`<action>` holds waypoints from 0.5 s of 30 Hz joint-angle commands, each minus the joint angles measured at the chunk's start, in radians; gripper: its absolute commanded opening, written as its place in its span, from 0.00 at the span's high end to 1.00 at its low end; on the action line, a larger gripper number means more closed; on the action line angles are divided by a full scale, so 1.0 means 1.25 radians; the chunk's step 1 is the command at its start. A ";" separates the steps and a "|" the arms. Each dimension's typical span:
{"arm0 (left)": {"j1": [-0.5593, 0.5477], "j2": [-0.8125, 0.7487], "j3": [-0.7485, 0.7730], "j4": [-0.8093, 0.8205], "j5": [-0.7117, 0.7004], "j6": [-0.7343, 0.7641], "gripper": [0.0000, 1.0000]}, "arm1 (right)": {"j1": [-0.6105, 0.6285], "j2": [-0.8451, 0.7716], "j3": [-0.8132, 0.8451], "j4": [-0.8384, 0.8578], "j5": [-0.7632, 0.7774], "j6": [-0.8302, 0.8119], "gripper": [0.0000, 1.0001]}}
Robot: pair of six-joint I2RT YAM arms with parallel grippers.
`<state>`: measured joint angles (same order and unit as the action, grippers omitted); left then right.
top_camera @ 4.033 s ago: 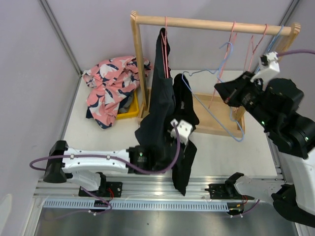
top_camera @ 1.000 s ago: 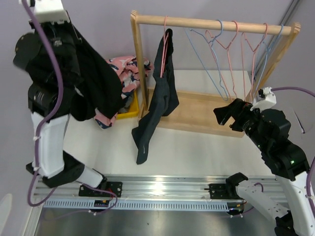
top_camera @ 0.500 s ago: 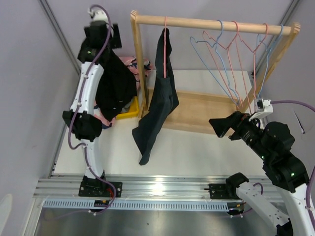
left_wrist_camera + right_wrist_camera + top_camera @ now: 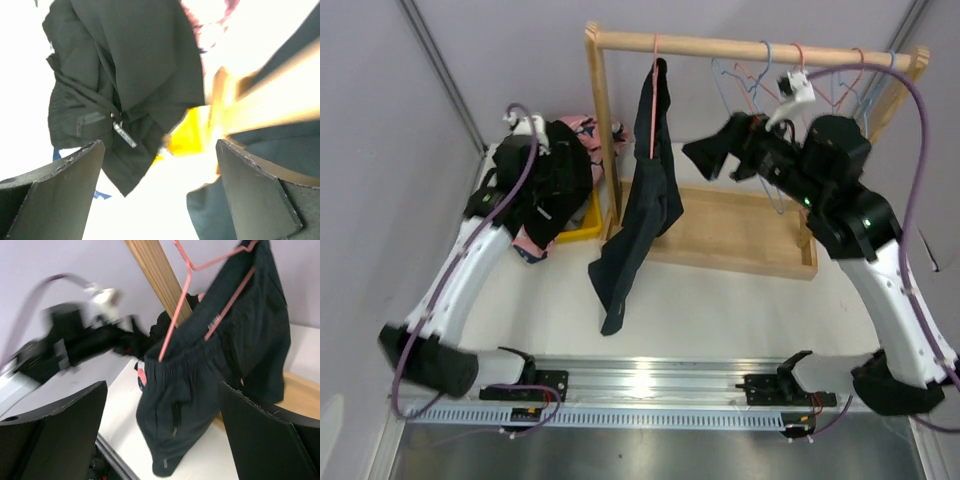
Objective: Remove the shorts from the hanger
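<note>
Both jaws are gaping empty; the right is facing the hanging dark shorts (image 4: 642,205). A skewed tug would risk pulling the pink hanger (image 4: 175,315) off its rail (image 4: 740,45).

left pincer (image 4: 157,150) spread wide, right pincer (image 4: 162,387) likewise

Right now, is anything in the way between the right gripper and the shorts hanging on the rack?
Nothing visible. The right gripper, open, faces the hanging shorts across open air; its wrist view shows them straight ahead on the pink hanger.
</note>
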<state>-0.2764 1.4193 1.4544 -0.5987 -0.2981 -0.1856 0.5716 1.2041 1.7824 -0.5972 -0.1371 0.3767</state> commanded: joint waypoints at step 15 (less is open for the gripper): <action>-0.032 -0.607 -0.501 0.021 0.027 -0.070 0.01 | 0.063 0.386 0.283 0.112 0.108 -0.047 0.16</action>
<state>-0.3016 0.7002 0.8158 -0.6189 -0.2756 -0.2367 0.6365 1.6600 2.0663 -0.5358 -0.0383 0.3264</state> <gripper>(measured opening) 0.993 0.880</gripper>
